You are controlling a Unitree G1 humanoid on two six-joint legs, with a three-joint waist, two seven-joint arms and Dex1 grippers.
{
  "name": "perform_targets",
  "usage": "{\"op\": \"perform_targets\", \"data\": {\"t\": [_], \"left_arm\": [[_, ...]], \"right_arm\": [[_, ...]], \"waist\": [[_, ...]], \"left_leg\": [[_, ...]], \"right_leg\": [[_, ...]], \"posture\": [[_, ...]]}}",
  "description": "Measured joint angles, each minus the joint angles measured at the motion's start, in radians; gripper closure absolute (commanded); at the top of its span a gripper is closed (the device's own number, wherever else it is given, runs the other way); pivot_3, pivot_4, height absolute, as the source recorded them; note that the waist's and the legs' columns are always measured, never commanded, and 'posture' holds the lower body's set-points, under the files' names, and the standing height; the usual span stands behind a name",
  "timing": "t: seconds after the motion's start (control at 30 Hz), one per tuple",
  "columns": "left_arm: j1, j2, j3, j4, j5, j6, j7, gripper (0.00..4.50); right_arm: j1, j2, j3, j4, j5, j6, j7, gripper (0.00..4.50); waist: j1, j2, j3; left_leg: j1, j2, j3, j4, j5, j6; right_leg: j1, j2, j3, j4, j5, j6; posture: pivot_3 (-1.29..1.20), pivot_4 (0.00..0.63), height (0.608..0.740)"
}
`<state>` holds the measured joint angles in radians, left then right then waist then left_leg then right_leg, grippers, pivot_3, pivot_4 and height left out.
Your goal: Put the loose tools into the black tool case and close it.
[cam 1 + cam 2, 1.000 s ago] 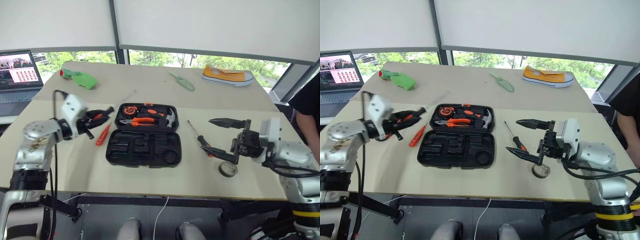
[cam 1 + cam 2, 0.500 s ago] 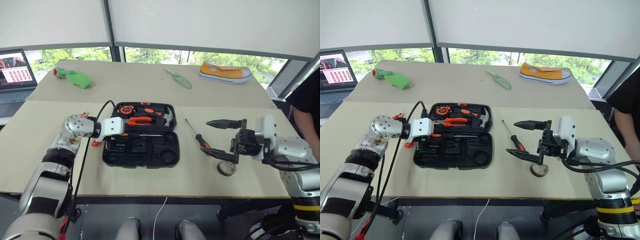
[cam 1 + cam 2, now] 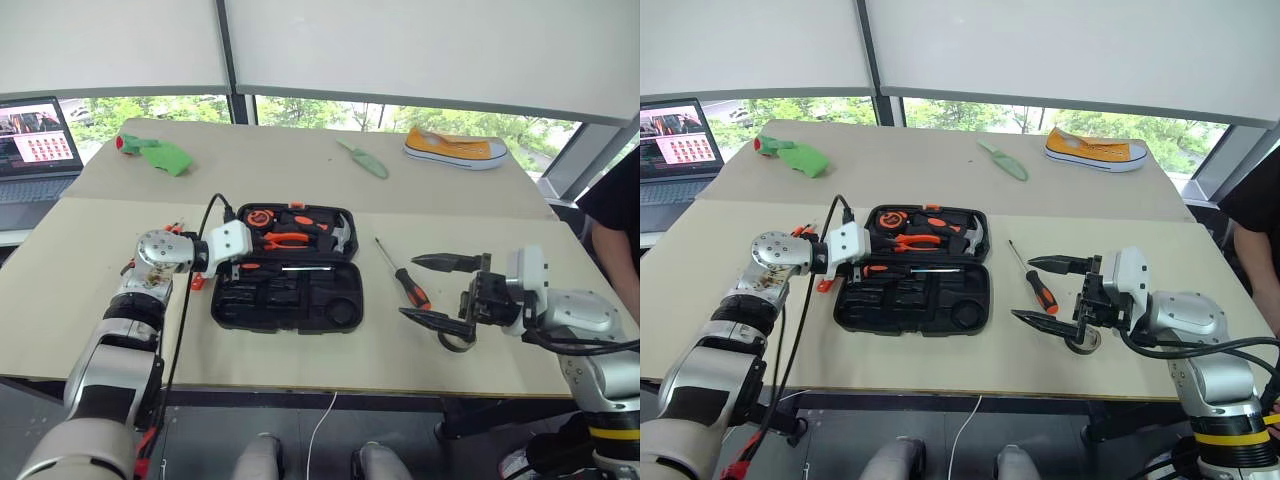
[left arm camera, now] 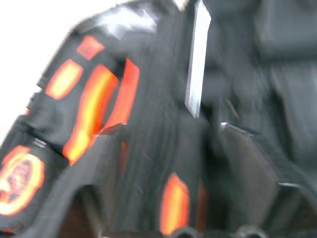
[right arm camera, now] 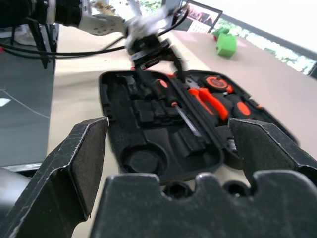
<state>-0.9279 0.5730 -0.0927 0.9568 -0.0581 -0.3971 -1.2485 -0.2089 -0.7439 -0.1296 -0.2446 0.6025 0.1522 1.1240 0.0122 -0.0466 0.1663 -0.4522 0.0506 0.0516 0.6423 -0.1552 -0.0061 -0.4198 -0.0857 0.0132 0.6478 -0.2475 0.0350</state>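
Note:
The black tool case point(image 3: 300, 305) lies open at the table's middle, with pliers, a hammer and a tape measure in its far half. My left gripper point(image 3: 243, 266) hovers at the case's left edge, open. An orange-and-black screwdriver point(image 3: 290, 268) lies along the case's middle just past its fingers point(image 5: 144, 62). A second screwdriver point(image 3: 400, 275) lies loose on the table right of the case. A small orange tool point(image 3: 823, 285) peeks out beside my left arm. My right gripper point(image 3: 410, 288) is open and empty, pointing left over that screwdriver's handle.
A tape roll point(image 3: 1083, 340) lies under my right gripper. On the far table are a laptop point(image 3: 35, 140), a green object point(image 3: 160, 155), a pale green trowel point(image 3: 365, 160) and a yellow shoe point(image 3: 455, 148). A person stands at the right edge point(image 3: 615, 210).
My left gripper swung in from left of the case with a screwdriver, reached the case's left edge and opened; the screwdriver now lies in the case. The right gripper stayed open.

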Motion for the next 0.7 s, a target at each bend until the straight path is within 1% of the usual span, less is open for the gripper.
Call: {"op": "perform_targets", "data": {"t": [0.03, 0.1, 0.13, 0.2, 0.23, 0.27, 0.3, 0.37, 0.4, 0.53, 0.7], "left_arm": [[0.0, 0.0, 0.014, -0.01, -0.02, 0.022, -0.01, 0.96], [0.005, 0.002, 0.047, -0.054, -0.065, 0.11, -0.029, 1.52], [0.007, 0.002, 0.057, -0.064, -0.073, 0.137, -0.028, 1.7], [0.028, -0.001, 0.073, -0.102, -0.096, 0.207, -0.017, 2.48], [0.051, -0.008, 0.075, -0.131, -0.102, 0.243, -0.009, 2.73], [0.086, -0.023, 0.073, -0.172, -0.101, 0.273, 0.003, 3.26], [0.111, -0.038, 0.069, -0.196, -0.101, 0.29, 0.013, 3.44], [0.168, -0.061, 0.047, -0.247, -0.094, 0.338, 0.04, 4.26], [0.188, -0.065, 0.039, -0.262, -0.087, 0.36, 0.059, 4.42], [0.196, -0.066, 0.036, -0.32, -0.059, 0.426, 0.143, 4.42], [0.208, -0.089, 0.034, -0.358, -0.059, 0.527, 0.211, 4.42]], "right_arm": [[0.006, 0.0, -0.002, -0.004, 0.003, 0.006, 0.0, 0.0], [0.024, -0.001, -0.009, -0.009, 0.009, 0.018, 0.0, 0.0], [0.026, -0.001, -0.011, -0.009, 0.01, 0.023, 0.0, 0.0], [0.026, -0.001, -0.014, -0.009, 0.01, 0.03, -0.007, 0.0], [0.026, 0.002, -0.017, -0.01, 0.01, 0.03, -0.013, 0.0], [0.027, 0.007, -0.018, -0.011, 0.01, 0.03, -0.017, 0.0], [0.028, 0.01, -0.019, -0.011, 0.01, 0.031, -0.019, 0.0], [0.036, 0.012, -0.02, -0.014, 0.01, 0.034, -0.024, 0.0], [0.044, 0.012, -0.021, -0.019, 0.01, 0.035, -0.025, 0.0], [0.075, 0.012, -0.029, -0.029, 0.011, 0.047, -0.025, 0.0], [0.112, 0.012, -0.043, -0.05, 0.012, 0.053, -0.027, 0.0]], "waist": [[0.0, 0.0, 0.0], [-0.001, 0.0, 0.0], [-0.001, 0.0, 0.0], [-0.003, 0.0, 0.0], [-0.003, 0.0, 0.0], [-0.003, 0.0, 0.0], [-0.003, 0.0, 0.0], [-0.001, 0.0, 0.0], [0.0, 0.0, 0.0], [0.0, 0.0, 0.0], [-0.001, 0.001, 0.0]], "left_leg": [[0.0, 0.0, 0.0, 0.0, 0.0, 0.0], [0.0, 0.0, 0.0, 0.0, 0.0, 0.0], [0.0, 0.0, 0.0, 0.0, 0.0, 0.0], [0.001, 0.0, 0.0, 0.0, 0.0, 0.0], [0.001, 0.0, 0.0, 0.0, 0.0, 0.0], [0.001, 0.0, 0.0, 0.0, 0.0, 0.0], [0.001, 0.0, 0.0, 0.0, 0.0, 0.0], [0.001, 0.0, 0.0, 0.001, 0.0, 0.0], [0.001, 0.0, 0.0, 0.001, 0.0, 0.0], [0.002, 0.0, 0.0, 0.001, 0.001, 0.001], [0.011, 0.0, 0.0, 0.001, 0.001, 0.001]], "right_leg": [[0.0, 0.0, 0.0, 0.0, 0.0, 0.0], [0.0, 0.0, 0.0, 0.0, 0.0, 0.0], [0.0, 0.0, 0.0, 0.0, 0.0, 0.0], [0.0, 0.0, 0.0, 0.0, 0.0, 0.0], [0.001, 0.0, 0.0, 0.0, 0.0, 0.0], [0.001, 0.0, 0.0, 0.0, 0.0, 0.0], [0.001, 0.0, 0.0, 0.001, 0.0, 0.0], [0.001, 0.0, 0.0, 0.0, 0.0, 0.0], [0.001, 0.0, 0.0, 0.0, 0.0, 0.0], [0.002, 0.0, 0.001, 0.0, 0.001, 0.001], [0.011, 0.0, 0.0, -0.001, 0.0, 0.003]], "posture": [[0.0, 0.15, 0.74], [0.0, 0.15, 0.74], [0.0, 0.15, 0.74], [0.0, 0.15, 0.74], [0.0, 0.15, 0.74], [0.0, 0.15, 0.74], [0.0, 0.15, 0.74], [0.0, 0.15, 0.74], [0.0, 0.15, 0.74], [0.0, 0.15, 0.74], [0.0, 0.15, 0.74]]}}
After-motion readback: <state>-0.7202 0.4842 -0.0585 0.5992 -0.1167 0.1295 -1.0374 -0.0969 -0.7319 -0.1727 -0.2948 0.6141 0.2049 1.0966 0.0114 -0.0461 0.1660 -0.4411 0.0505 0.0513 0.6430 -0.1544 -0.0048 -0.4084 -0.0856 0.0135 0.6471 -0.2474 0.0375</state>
